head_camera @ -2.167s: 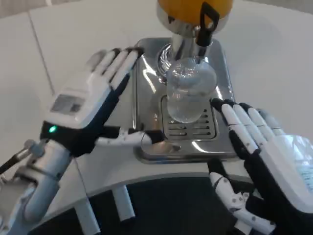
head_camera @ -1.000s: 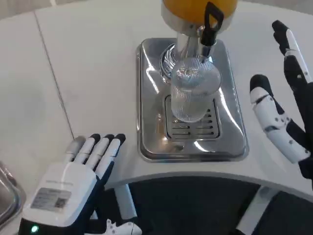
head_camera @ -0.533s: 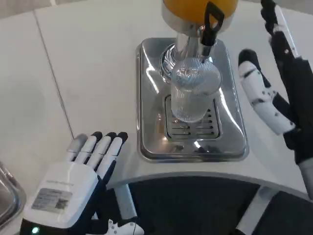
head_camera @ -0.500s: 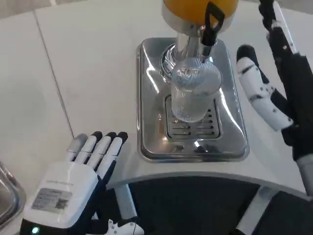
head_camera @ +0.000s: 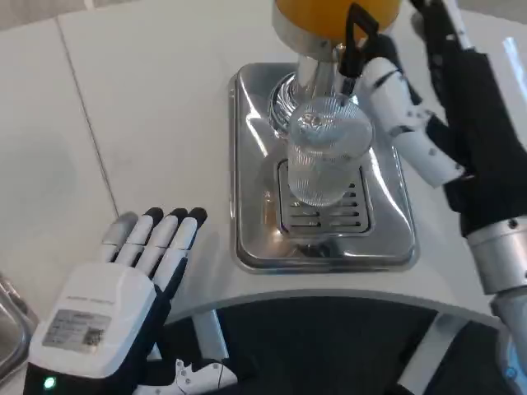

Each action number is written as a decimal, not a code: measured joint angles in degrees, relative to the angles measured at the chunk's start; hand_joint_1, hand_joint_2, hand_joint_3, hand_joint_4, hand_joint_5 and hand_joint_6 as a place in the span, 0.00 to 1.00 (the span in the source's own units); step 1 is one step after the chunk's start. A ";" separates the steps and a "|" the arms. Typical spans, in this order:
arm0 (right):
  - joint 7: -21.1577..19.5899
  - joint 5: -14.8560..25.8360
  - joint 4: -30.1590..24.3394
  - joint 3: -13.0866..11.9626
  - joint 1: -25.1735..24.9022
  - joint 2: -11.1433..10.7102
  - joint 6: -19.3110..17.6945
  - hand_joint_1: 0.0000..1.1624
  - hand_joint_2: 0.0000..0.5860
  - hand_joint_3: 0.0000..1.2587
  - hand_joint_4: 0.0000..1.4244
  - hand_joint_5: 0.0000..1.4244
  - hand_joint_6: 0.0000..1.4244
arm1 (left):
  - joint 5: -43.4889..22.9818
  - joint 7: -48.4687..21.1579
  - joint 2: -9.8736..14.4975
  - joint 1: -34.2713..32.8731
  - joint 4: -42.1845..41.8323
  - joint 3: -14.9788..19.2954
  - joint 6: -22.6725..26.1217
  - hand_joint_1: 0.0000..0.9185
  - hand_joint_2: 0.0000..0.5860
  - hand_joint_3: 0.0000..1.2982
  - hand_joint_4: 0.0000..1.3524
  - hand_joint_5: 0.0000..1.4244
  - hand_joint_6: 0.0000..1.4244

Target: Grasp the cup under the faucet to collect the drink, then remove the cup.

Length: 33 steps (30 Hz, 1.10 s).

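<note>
A clear ribbed cup (head_camera: 322, 156) stands upright on the grille of the steel drip tray (head_camera: 252, 164), right under the dispenser's black tap lever (head_camera: 356, 41). It looks to hold no drink. My right hand (head_camera: 445, 99) is open and raised just right of the cup, its thumb reaching toward the tap and the cup's rim, without touching the cup as far as I can see. At the lower left my left hand (head_camera: 123, 288) lies flat over the table edge, fingers straight and together, holding nothing.
The dispenser's orange tank (head_camera: 329, 12) and chrome column (head_camera: 309, 78) rise at the back of the tray. The white table's curved front edge (head_camera: 329, 292) runs just below the tray. A metal object (head_camera: 8, 329) shows at the far left edge.
My right hand has swung in leftward from the right side toward the tap and cup. My left hand has shifted slightly left. The cup stays put.
</note>
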 measured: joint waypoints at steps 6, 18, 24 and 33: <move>-1.97 0.44 1.06 2.15 -0.67 1.33 -0.13 0.29 0.94 0.00 0.00 0.00 0.01 | -0.02 0.33 -0.07 0.00 0.04 0.41 -0.46 0.00 0.13 0.00 0.00 0.00 0.00; -4.60 -0.80 5.03 5.76 -2.46 2.54 -0.17 0.29 0.93 0.00 0.00 0.00 0.01 | -0.26 0.88 -0.09 0.26 0.85 2.12 -0.69 0.00 0.14 0.00 0.00 0.00 0.00; -4.90 -1.38 7.50 5.91 -5.38 2.42 -0.19 0.29 0.93 0.00 0.00 0.00 0.01 | -0.28 0.99 -0.09 0.16 1.39 2.31 -1.15 0.00 0.14 0.00 0.00 0.00 0.00; -4.09 -1.38 7.82 6.33 -5.91 0.82 -0.18 0.26 0.90 0.00 0.00 0.00 0.02 | -0.40 0.99 -0.09 -0.31 2.52 2.63 -1.66 0.00 0.14 0.00 0.00 0.00 0.00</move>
